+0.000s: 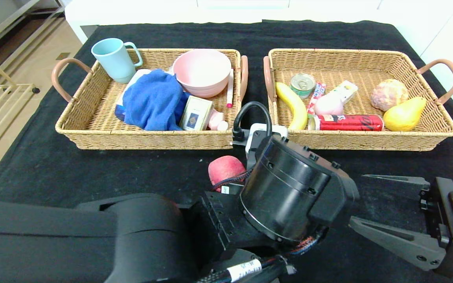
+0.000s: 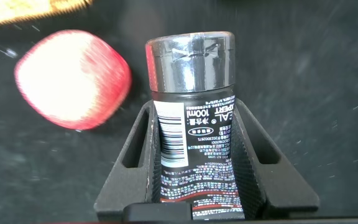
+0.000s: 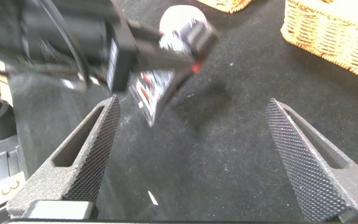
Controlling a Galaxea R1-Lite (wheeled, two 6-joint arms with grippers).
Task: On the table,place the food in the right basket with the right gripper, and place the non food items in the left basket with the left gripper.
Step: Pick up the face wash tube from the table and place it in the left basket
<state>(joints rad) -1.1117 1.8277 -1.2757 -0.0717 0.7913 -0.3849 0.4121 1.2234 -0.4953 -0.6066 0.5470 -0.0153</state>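
My left gripper is shut on a black tube with a silver cap, held lifted above the black cloth. In the head view its wrist hides both jaws and tube. A red, peach-like fruit lies on the cloth just beside the tube, in front of the gap between the baskets; the same fruit shows close by from the left wrist. My right gripper hangs open at the near right, nothing between its fingers; from its wrist, the right gripper faces the held tube.
The left basket holds a teal mug, blue cloth, pink bowl and a small box. The right basket holds a banana, tin, red can and pear.
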